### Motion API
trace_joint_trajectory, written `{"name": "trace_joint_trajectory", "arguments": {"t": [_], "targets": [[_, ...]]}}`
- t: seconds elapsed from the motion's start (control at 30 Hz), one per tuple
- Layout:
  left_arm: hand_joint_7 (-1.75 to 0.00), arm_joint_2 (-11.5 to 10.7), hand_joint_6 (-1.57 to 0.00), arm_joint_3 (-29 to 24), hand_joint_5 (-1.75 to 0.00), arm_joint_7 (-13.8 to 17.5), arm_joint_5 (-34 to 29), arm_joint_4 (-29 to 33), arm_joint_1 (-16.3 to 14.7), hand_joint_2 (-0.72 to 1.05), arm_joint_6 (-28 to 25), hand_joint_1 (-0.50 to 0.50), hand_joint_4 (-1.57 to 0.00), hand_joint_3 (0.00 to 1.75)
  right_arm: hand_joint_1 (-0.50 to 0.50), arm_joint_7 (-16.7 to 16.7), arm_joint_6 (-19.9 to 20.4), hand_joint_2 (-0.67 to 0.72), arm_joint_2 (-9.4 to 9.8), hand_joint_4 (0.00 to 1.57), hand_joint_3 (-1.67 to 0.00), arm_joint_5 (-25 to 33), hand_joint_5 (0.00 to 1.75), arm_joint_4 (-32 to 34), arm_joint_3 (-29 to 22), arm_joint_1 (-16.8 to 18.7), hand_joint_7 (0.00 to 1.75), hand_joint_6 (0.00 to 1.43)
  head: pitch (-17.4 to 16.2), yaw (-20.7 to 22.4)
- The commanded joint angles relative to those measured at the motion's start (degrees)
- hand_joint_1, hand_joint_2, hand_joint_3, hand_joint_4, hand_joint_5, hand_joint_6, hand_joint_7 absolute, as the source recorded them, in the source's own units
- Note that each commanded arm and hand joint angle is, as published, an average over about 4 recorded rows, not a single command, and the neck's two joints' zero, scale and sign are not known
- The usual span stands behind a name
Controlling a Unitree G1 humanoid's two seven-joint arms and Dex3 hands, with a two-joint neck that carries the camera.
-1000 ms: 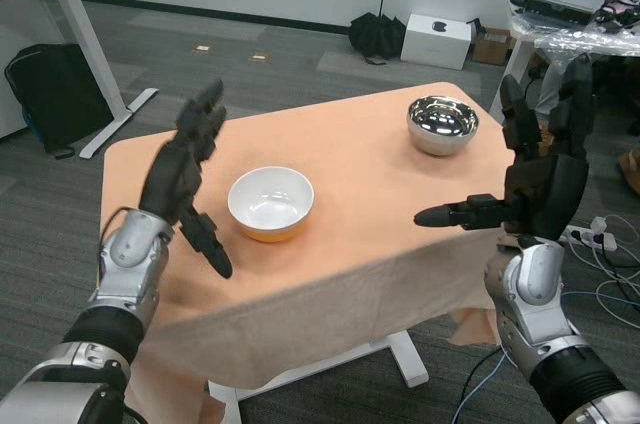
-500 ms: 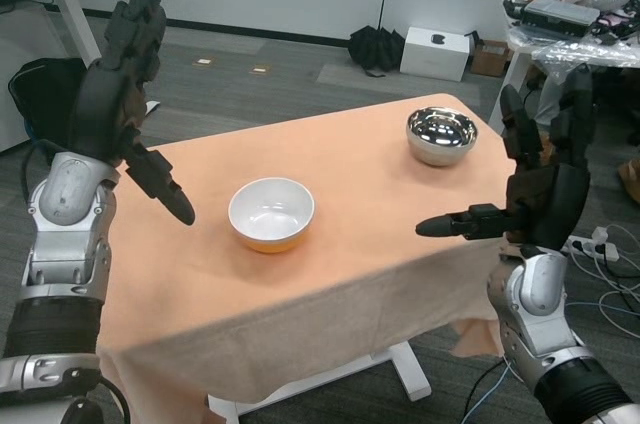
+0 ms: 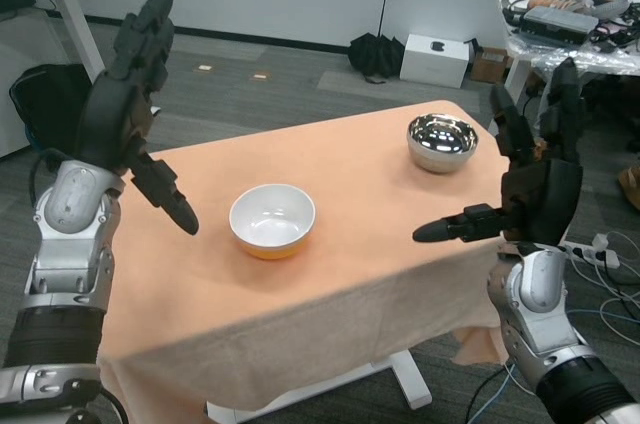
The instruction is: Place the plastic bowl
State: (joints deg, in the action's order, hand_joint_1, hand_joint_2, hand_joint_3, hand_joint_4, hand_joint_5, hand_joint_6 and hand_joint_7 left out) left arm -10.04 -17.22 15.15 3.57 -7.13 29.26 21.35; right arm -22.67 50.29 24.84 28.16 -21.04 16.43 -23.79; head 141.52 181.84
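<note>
Now | left hand [image 3: 125, 114] released, raised | right hand [image 3: 535, 189] released | plastic bowl [image 3: 272, 221] on table [image 3: 360, 274]

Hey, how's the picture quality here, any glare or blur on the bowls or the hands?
Head view: even, soft room light, everything sharp. The metal bowl mirrors bright ceiling light inside; the plastic bowl shows only a mild sheen and a faint shadow on the orange tablecloth. The left hand and right hand show no motion blur.

table [image 3: 380, 264] under orange cloth [image 3: 350, 174], plastic bowl [image 3: 272, 221], steel bowl [image 3: 442, 141]
</note>
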Motion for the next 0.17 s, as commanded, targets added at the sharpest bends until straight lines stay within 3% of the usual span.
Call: {"name": "trace_joint_trajectory", "arguments": {"t": [0.03,0.17], "targets": [[-0.14,0.3,0.0,0.6,0.0,0.2,0.4,-1.4,0.2,-0.64,0.1,-0.48,0.0,0.02,-0.42,3.3,-3.6,0.47,1.24,0.24,0.0,-0.9,0.0,2.8,-2.4,-1.6,0.0,0.0,1.1,-0.8],[-0.14,0.7,0.0,1.0,0.0,0.2,0.2,-2.2,0.2,-0.64,0.5,-0.48,0.0,0.03,-0.42,5.7,-6.8,0.47,1.96,0.2,0.0,-1.1,0.0,4.4,-3.9,-2.1,0.0,0.0,2.8,-1.7]]}}
